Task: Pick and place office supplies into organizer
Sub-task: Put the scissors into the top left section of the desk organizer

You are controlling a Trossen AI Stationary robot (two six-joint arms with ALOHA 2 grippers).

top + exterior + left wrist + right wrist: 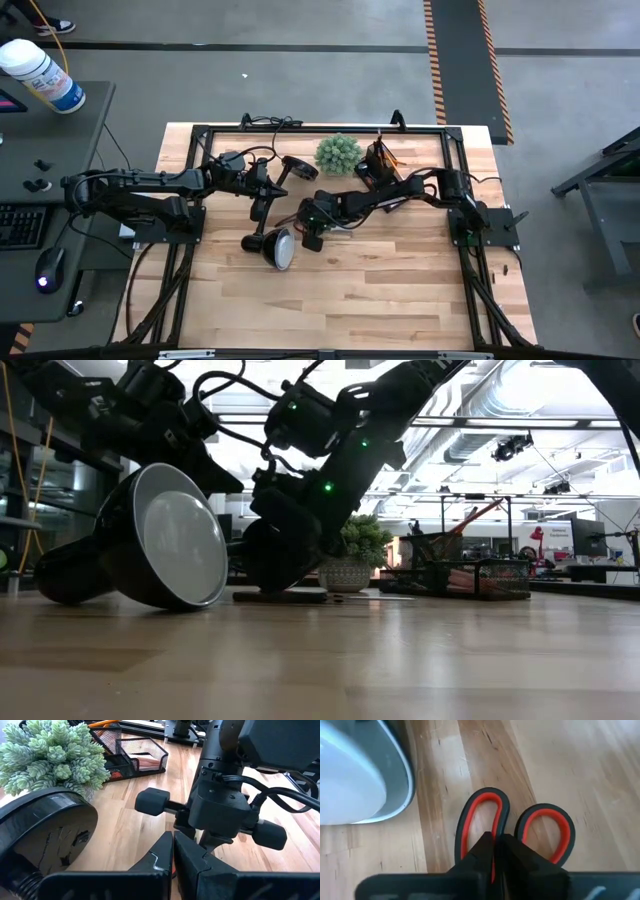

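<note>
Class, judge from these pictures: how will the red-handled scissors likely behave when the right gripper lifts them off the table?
The scissors look rigid, so probably no flopping. The right gripper pinches one handle loop, so the blades may swing or droop. Lying flat, they shouldn't roll.

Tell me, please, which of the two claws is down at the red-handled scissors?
The right claw, its fingers pinched on one red scissors handle loop; the left claw hangs shut nearby, holding nothing.

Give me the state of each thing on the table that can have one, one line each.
Right gripper: shut on one handle loop of the scissors, which lie flat on the table.
Left gripper: shut, empty, near the lamp's base.
Desk lamp: tipped over, its shade resting on the wood.
Organizer: upright beside the plant, holding some supplies.
Plant: upright in its pot.
</note>
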